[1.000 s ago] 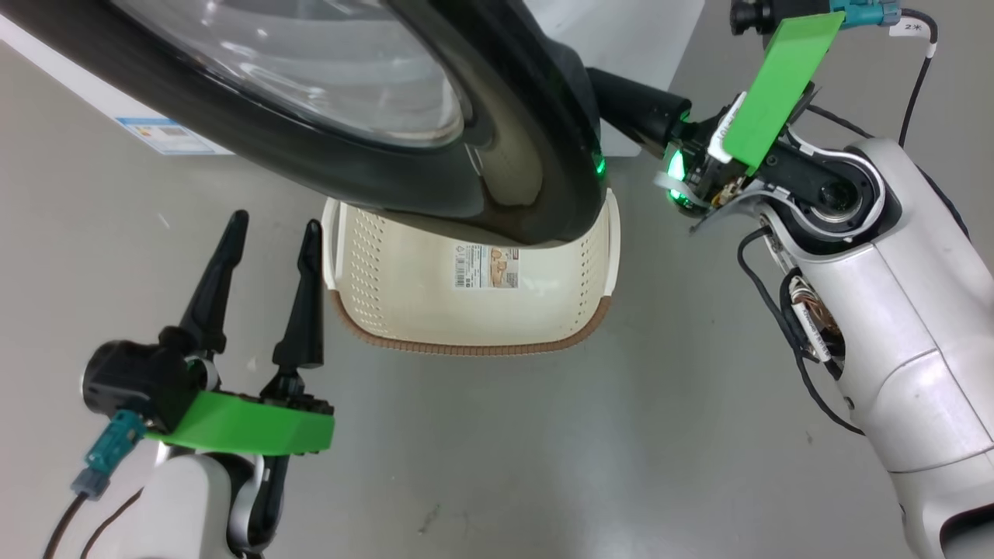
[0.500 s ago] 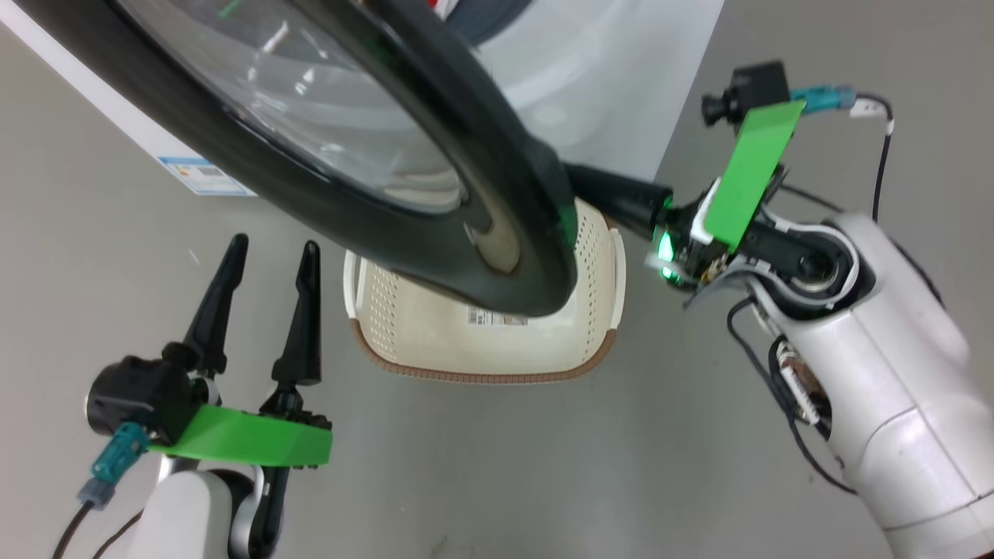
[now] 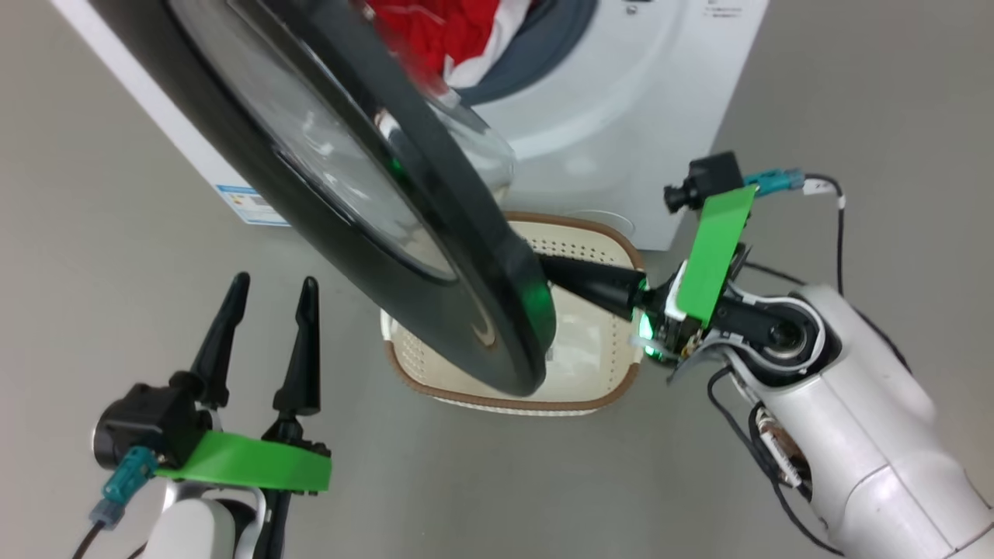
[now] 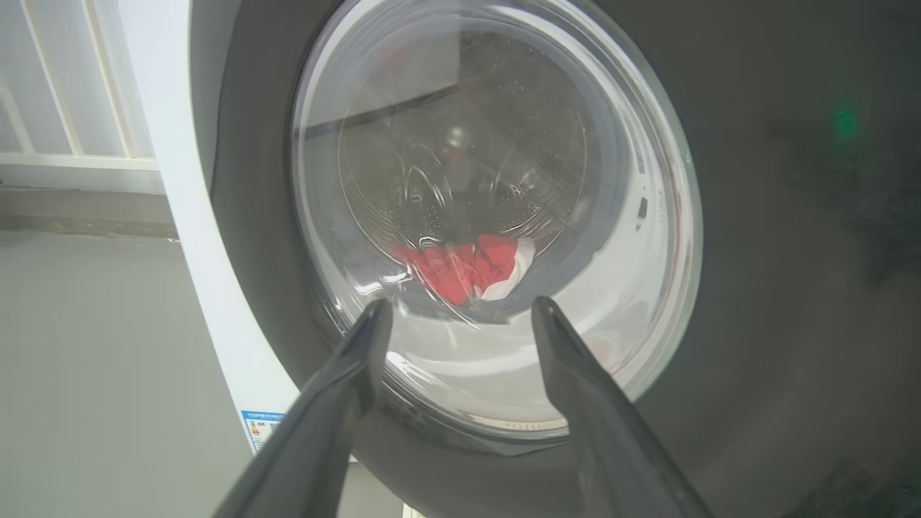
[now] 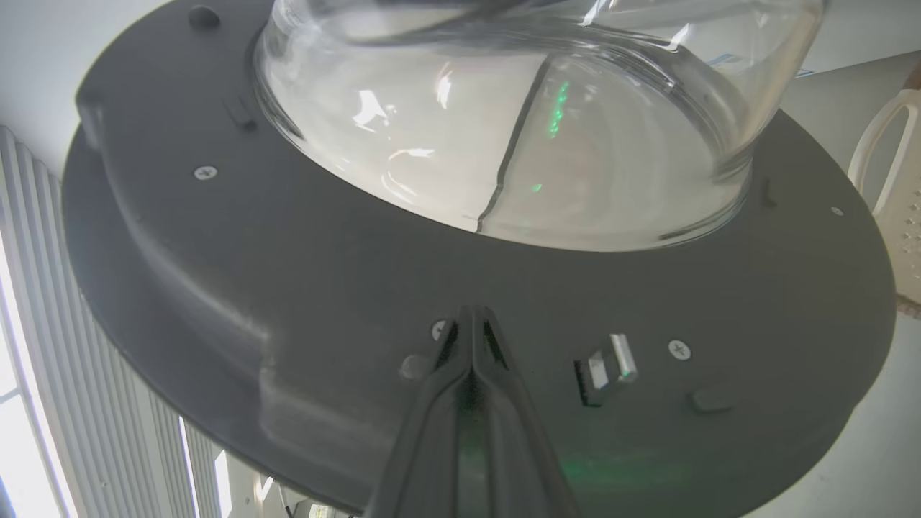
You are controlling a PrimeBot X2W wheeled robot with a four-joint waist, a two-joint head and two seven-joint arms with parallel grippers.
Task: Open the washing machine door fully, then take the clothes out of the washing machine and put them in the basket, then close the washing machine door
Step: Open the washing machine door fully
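Grey floor [image 3: 116, 272] holds the basket [image 3: 575, 405]; right pincer [image 5: 471, 316], closed on nothing, should press the washing machine door [image 3: 481, 310] steadily leftward; left pincer [image 3: 272, 283] hangs spread

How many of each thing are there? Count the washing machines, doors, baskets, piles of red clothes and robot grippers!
Washing machine: 1
Washing machine door: 1
Basket: 1
Pile of red clothes: 1
Grippers: 2 (left gripper, right gripper)
Total: 6
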